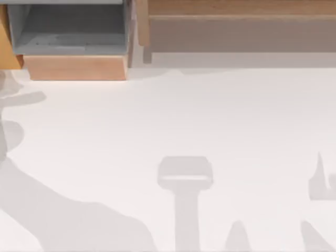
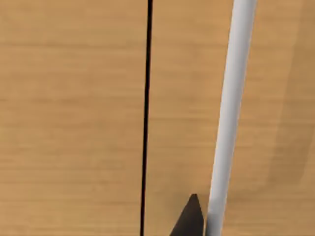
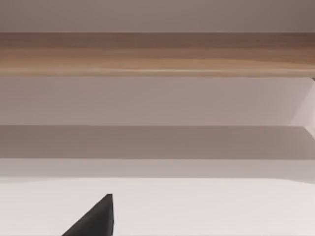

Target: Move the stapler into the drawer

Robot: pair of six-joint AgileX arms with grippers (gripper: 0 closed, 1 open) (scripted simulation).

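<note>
The stapler is out of view. The drawer (image 1: 76, 68) stands pulled open at the table's back left, its tan front panel toward the table and its grey inner walls and floor bare. A dark tip of my left gripper (image 2: 189, 219) pokes in close to a light wooden surface (image 2: 74, 123) that has a thin black seam and a white bar (image 2: 229, 113). A dark tip of my right gripper (image 3: 96, 219) hangs over the white table, facing the long shelf (image 3: 157, 54).
The long wooden shelf (image 1: 236, 31) with a brownish-grey recess runs along the back right. An orange-tan wooden side (image 1: 8, 47) flanks the drawer on its left. Grey arm shadows lie across the white table (image 1: 173, 115) at the front and left.
</note>
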